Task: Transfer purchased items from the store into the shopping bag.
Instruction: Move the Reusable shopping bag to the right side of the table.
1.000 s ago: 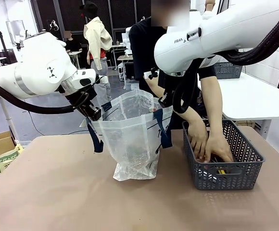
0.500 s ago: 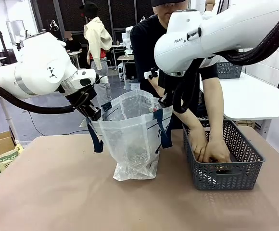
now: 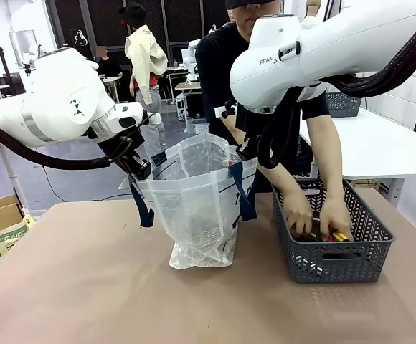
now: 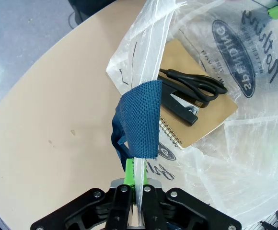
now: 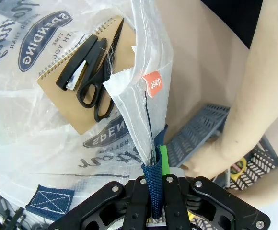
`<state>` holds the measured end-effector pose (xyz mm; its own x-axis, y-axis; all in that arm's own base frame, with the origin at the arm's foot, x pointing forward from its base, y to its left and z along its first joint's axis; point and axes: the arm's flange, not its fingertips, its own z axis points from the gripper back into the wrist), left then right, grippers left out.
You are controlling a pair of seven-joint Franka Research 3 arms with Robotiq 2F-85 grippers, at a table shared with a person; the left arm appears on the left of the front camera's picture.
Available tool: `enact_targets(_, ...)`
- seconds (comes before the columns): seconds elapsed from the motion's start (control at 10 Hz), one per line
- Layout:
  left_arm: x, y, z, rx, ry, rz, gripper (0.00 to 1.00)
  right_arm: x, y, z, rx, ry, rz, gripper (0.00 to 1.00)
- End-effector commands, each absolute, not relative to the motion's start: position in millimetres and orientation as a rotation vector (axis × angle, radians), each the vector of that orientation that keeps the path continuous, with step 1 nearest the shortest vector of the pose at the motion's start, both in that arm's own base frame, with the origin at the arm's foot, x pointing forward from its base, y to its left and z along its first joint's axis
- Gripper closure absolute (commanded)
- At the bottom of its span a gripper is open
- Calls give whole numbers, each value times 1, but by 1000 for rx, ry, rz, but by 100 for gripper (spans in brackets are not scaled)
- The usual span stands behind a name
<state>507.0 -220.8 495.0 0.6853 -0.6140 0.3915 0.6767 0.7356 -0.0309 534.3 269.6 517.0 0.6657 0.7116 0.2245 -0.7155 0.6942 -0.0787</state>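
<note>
translucent whitish plastic tote bag (image 3: 197, 208) hangs open between the two grippers. left gripper (image 4: 134, 184): fingers clenched on the bag rim, navy woven strap (image 4: 138, 120) just above the fingertips. right gripper (image 5: 156, 184): fingers clamped on the opposite rim and its strap. dark grey plastic lattice basket (image 3: 337, 261) sits beyond the right fingers, outside the bag. a person's hands (image 3: 298, 213) are inside it, over yellow stick-like tools (image 3: 339, 235). ahead of both fingertips, on the bag floor: tan spiral notebook (image 4: 201, 120), with black scissors (image 4: 191, 86) and black stapler (image 4: 179, 106) on it.

Front view: facing across the brown table (image 3: 64, 287) toward the person (image 3: 219, 72). Wrist views: close, looking down from opposite rims into the translucent whitish plastic bag (image 3: 194, 204) all three share.
</note>
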Motion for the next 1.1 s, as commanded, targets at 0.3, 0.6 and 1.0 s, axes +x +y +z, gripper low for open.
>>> enact_targets(0.3, 507, -220, 496, -180, -377, -720, 100, 535, 269, 517, 16, -246, 803, 100)
enact_targets(0.6, 507, -220, 496, -180, -377, -720, 100, 535, 269, 517, 16, -246, 803, 100)
enact_targets(1.0, 507, -220, 496, -180, -377, -720, 100, 535, 269, 517, 16, -246, 803, 100)
